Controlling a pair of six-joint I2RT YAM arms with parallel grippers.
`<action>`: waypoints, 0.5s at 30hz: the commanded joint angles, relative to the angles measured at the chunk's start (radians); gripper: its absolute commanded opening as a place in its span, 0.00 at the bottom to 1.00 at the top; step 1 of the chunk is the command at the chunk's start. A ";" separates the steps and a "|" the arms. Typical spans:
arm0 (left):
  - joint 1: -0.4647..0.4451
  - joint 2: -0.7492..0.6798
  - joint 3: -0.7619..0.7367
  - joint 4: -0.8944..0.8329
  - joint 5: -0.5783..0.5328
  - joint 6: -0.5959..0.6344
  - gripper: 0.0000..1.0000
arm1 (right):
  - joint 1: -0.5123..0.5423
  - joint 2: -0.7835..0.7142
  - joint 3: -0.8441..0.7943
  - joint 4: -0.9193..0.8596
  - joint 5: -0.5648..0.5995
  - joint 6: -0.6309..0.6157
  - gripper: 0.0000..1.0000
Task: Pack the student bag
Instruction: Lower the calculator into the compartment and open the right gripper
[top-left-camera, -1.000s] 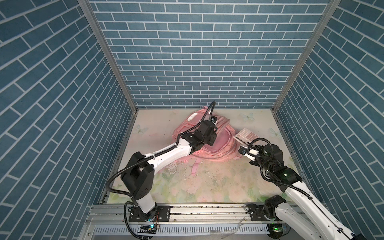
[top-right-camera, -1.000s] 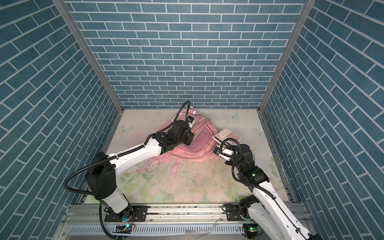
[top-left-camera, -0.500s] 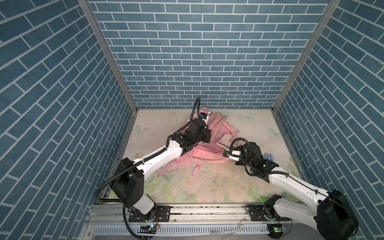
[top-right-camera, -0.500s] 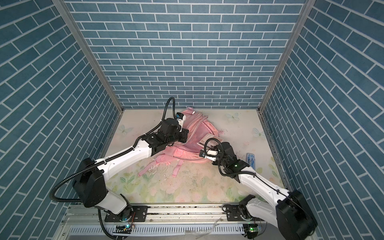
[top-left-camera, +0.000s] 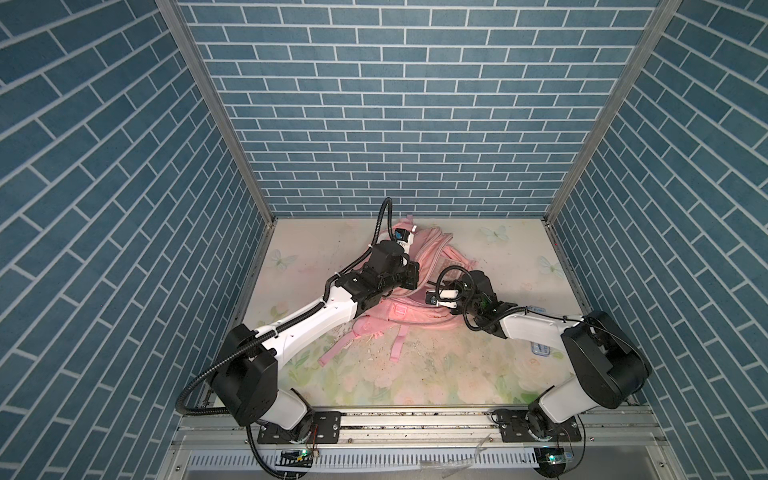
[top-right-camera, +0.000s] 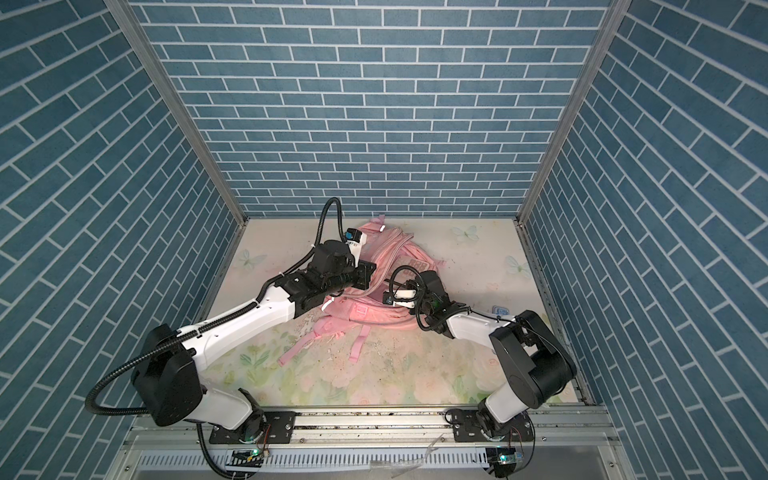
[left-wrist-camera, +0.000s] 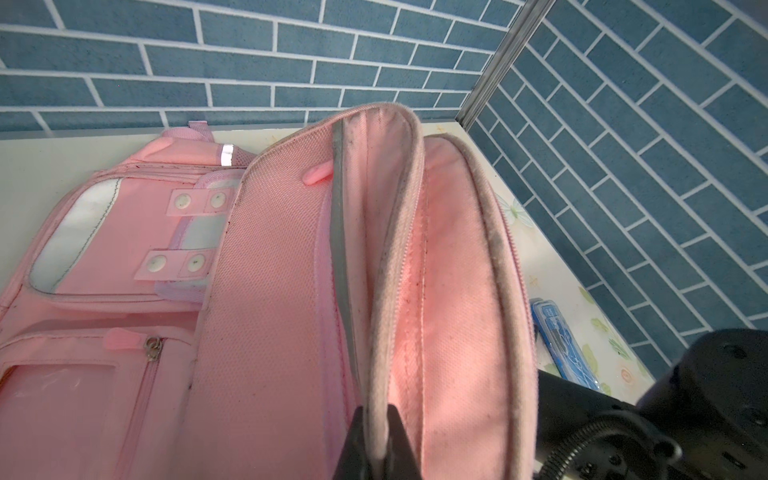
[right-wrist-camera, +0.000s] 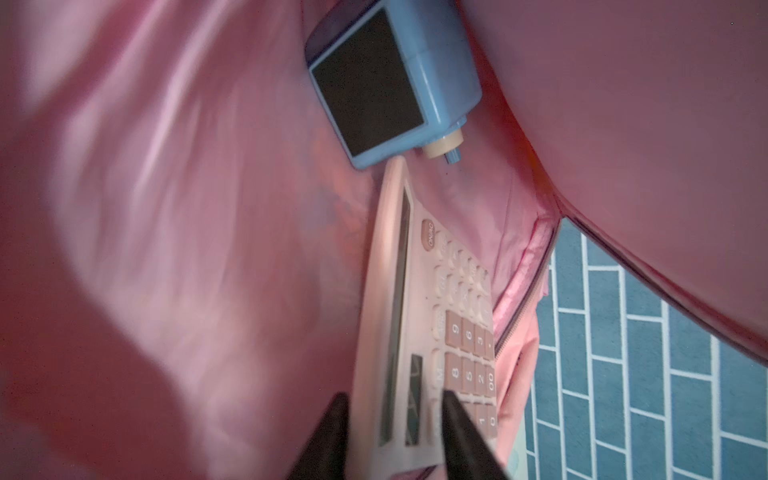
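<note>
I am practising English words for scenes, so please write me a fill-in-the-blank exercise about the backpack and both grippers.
1. The fingers of the left gripper are shut on the open rim of the ____ student bag.
2. Between the fingers of the right gripper is a ____ with number keys.
3. Deeper in the bag lies a pencil sharpener coloured ____.
4. The blue case lies ____ the bag, on the table.
Missing words: pink; calculator; blue; outside.

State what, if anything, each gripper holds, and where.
The left gripper pinches the student bag by the rim of its open compartment. The right gripper straddles one end of the pink calculator inside it; whether it grips cannot be told.
</note>
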 joint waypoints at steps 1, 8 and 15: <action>0.001 -0.055 -0.002 0.107 0.032 -0.018 0.00 | 0.002 0.007 0.032 0.021 -0.074 -0.049 0.52; 0.019 -0.074 -0.016 0.116 0.032 -0.024 0.00 | -0.048 -0.186 -0.008 -0.131 -0.173 0.137 0.58; 0.030 -0.070 0.004 0.112 0.051 -0.012 0.00 | -0.134 -0.355 -0.076 -0.306 -0.318 0.496 0.54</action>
